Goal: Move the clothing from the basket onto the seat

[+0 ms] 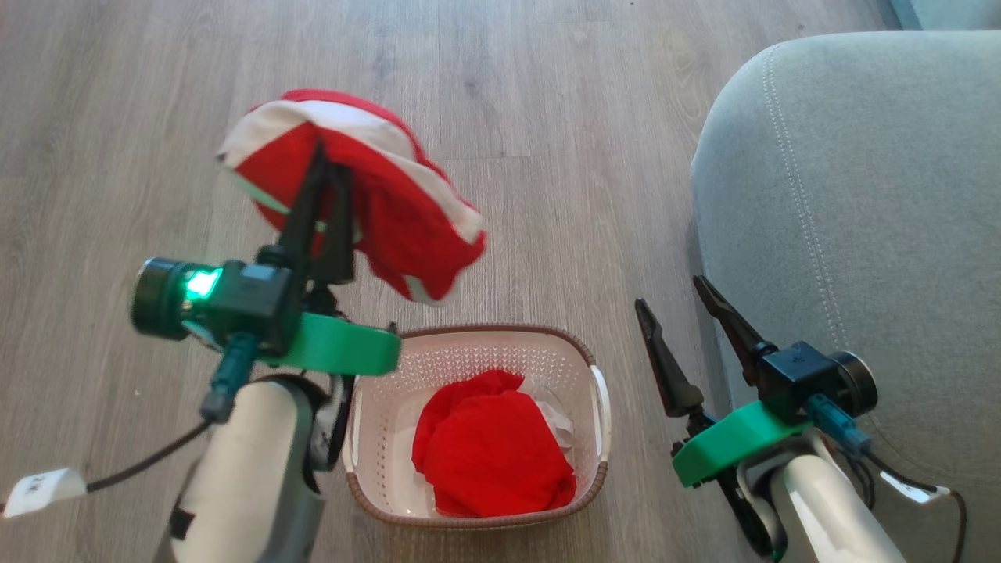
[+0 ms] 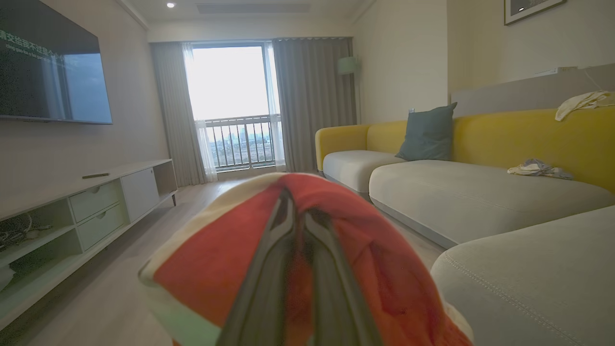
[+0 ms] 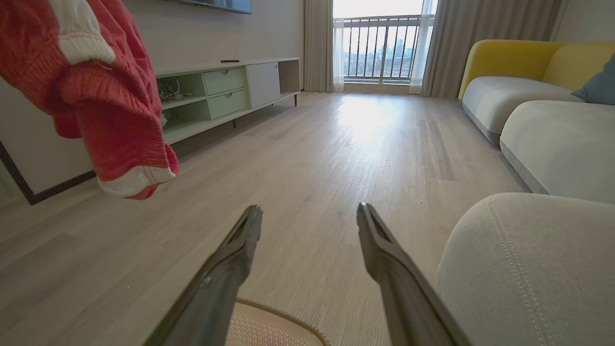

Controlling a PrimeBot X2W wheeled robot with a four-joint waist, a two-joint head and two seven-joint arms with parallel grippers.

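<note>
My left gripper [image 1: 330,168] is clamping a red garment [image 1: 407,227] above the floor [image 1: 117,117], beyond the basket [image 1: 485,332] where more red clothing [image 1: 493,453] is lying; the seat [image 1: 860,195] is sitting well to my right, beside my right gripper [image 1: 669,292], spread and empty

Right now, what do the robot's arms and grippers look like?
Pale forearms, bright green wrist brackets, black camera blocks with teal cable plugs. The left gripper and right gripper each have two long, dark, tapered fingers. A green light glows on the left block; its black cable carries a white tag.
</note>
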